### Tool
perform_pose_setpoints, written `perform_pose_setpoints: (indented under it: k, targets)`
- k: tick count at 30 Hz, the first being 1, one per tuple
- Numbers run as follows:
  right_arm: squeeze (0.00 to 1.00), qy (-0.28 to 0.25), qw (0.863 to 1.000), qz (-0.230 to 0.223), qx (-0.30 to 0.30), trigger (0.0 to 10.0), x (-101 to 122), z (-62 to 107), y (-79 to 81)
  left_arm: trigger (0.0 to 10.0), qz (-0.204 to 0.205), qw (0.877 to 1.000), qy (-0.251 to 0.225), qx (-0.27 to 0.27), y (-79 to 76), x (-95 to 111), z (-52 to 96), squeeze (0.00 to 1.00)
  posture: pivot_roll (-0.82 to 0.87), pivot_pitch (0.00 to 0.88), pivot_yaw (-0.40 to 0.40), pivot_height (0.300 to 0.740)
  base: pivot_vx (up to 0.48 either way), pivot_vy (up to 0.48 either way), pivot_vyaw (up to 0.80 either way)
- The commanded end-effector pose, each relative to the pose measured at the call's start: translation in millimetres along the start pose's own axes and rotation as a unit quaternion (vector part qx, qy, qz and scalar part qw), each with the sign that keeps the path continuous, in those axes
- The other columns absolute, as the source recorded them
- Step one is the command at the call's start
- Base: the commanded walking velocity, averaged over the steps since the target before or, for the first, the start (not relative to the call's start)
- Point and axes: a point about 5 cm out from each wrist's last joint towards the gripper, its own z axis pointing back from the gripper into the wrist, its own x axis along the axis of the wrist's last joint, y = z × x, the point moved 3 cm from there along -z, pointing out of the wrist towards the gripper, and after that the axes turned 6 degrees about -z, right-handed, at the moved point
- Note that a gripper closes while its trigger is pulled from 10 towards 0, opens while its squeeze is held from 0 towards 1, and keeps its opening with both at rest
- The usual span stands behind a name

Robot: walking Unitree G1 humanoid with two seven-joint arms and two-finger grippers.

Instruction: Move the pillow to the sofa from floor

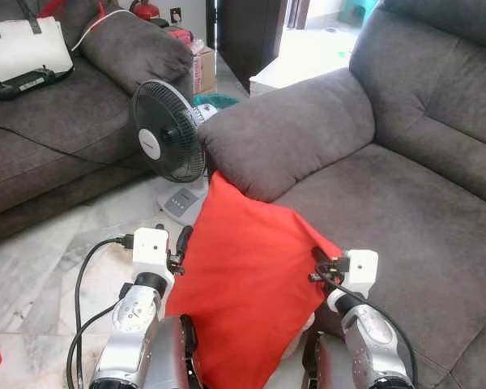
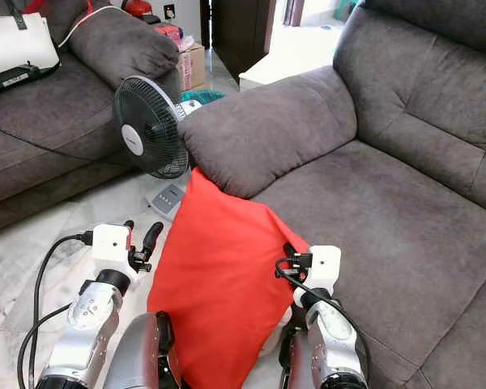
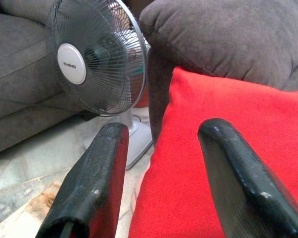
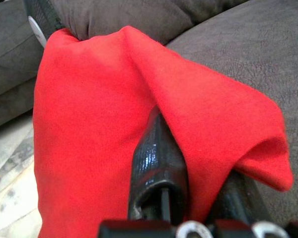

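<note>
Since the red pillow (image 1: 247, 279) hangs between both arms, top corner against the sofa (image 1: 405, 203) armrest, the seat lies just right and ahead. Long axis runs toward the armrest. Right gripper (image 4: 188, 198) pinches a fold of its right edge; left gripper (image 3: 159, 173) stands open astride its left edge. Fan (image 1: 168, 142) stands near left of the pillow.

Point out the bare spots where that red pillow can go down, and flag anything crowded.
Best patch: the wide grey seat cushion of the near sofa, bordered by its armrest and backrest. The far sofa has open seat beside the white bag. Crowded: the floor gap by the fan. The right end effector pinches the red pillow; the left end effector presses its other edge.
</note>
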Motion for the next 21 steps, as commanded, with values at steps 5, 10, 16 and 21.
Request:
perform_pose_setpoints:
  k: [5, 10, 16, 21]
  targets:
    - [0.0, -0.085, 0.996, 0.014, -0.008, 10.0, 42.7, -6.7, 1.5, 10.0, -0.009, 1.0, -0.011, -0.006, -1.1, 2.6, -3.8, 0.0, 0.09, 0.014, -0.039, 0.577, 0.0, 0.0, 0.0]
    - [0.0, -0.083, 0.996, 0.01, -0.009, 10.0, 41.8, -5.9, 2.3, 10.0, -0.013, 1.0, -0.011, -0.012, -2.6, 1.4, -3.8, 0.0, 0.1, 0.032, -0.043, 0.601, 0.0, 0.0, 0.0]
    - [0.0, -0.081, 0.997, 0.005, -0.011, 10.0, 38.2, -4.4, 3.6, 10.0, -0.012, 1.0, -0.014, -0.013, -2.5, 2.4, -3.6, 0.0, 0.1, 0.041, -0.039, 0.636, 0.0, 0.0, 0.0]
    - [0.0, -0.077, 0.997, 0.002, -0.015, 10.0, 37.0, -3.1, 3.7, 10.0, -0.011, 1.0, -0.013, -0.02, -5.2, 0.8, -2.4, 0.0, 0.1, 0.052, -0.038, 0.671, 0.0, 0.0, 0.0]
